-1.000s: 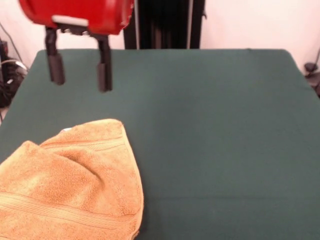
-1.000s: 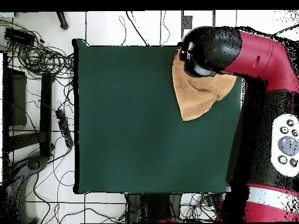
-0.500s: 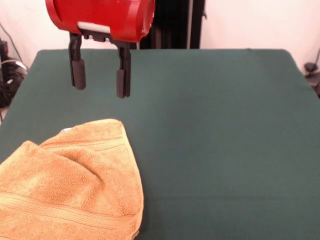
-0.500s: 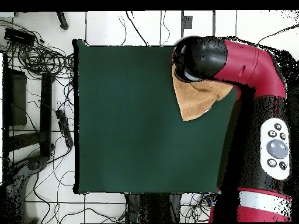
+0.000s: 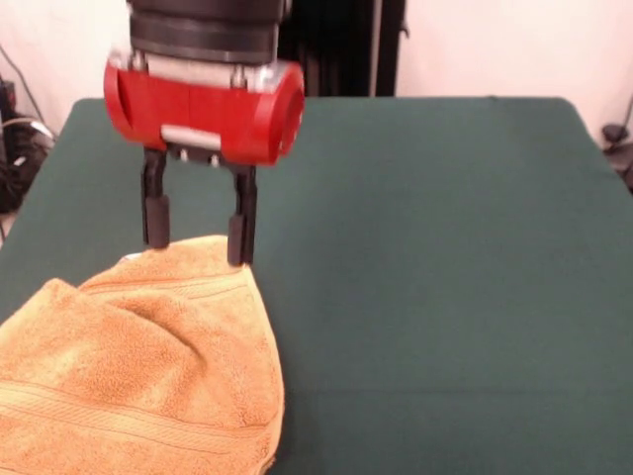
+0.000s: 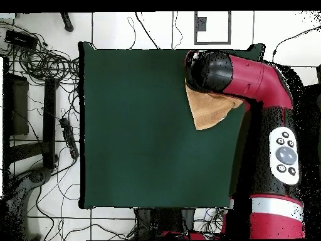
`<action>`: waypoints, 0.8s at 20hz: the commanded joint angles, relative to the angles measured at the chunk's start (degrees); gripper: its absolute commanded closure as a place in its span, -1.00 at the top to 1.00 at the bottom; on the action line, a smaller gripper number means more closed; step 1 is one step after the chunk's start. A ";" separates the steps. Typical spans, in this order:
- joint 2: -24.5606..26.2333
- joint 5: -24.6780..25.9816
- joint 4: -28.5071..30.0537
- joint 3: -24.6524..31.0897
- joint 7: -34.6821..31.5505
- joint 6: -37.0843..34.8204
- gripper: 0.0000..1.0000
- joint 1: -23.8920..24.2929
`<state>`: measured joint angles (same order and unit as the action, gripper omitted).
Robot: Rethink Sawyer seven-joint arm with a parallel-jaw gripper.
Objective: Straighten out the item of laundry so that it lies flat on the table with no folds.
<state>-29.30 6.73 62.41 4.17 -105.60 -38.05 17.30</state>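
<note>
While the orange-tan washcloth lies rumpled and folded at a corner of the green desk, the gripper hangs with its jaws apart, tips high above the cloth; overhead, the red arm covers part of the cloth

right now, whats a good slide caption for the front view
Open gripper poised high above a rumpled orange washcloth on the green table.
</note>
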 commanded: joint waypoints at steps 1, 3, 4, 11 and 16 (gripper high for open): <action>7.70 -1.07 13.30 1.12 -12.87 6.46 1.00 -1.32; 8.05 -1.26 14.60 1.25 -12.39 8.18 1.00 -1.12; 8.30 -1.28 15.14 0.86 -12.68 8.79 1.00 -1.31; 7.25 -2.86 23.04 -0.15 -15.16 12.50 1.00 -1.81; 5.91 -2.95 27.49 -0.29 -14.52 14.85 1.00 -1.26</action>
<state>-23.81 6.28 76.26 3.39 -105.63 -26.33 17.30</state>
